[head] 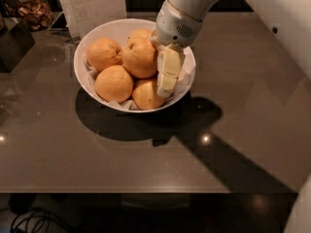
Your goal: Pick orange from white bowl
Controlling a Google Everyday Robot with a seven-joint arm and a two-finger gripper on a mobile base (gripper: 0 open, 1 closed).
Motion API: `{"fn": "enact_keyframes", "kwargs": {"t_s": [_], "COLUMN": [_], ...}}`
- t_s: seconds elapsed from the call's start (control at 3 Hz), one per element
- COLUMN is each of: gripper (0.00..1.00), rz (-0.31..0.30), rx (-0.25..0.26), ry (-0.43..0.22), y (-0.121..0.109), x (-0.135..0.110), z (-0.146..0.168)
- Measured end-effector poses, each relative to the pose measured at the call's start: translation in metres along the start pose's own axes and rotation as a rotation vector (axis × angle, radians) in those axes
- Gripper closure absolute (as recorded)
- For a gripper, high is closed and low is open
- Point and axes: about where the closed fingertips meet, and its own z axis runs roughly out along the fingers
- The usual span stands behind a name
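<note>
The white bowl (92,42) stands on the dark table at upper middle, lined with crinkled white paper and holding several oranges. The orange (140,57), the largest, with a small dark stem dimple, sits higher than the others in the bowl's middle. My gripper (160,84) reaches down into the bowl's right side from the upper right. Its pale finger (168,74) is beside the orange's right side; the other finger is hidden behind the fruit. The jaws are open.
A white carton (92,4) stands just behind the bowl. A dark box (12,42) and a container of brown snacks (34,11) are at the far left. The table's front edge (146,192) runs across the bottom, with cables (34,220) below.
</note>
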Motion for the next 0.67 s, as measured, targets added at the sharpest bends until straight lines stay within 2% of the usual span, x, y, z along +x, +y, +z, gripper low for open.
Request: {"fn": "enact_keyframes", "kwargs": {"t_s": [0.33, 0.67], "gripper": [0.0, 0.0], "rz": [0.045, 0.059], "rx": [-0.01, -0.032], "ry": [0.022, 0.017], "y": [0.0153, 0.0162], "x": [0.0177, 0.0231], "z": [-0.0034, 0.0054]}}
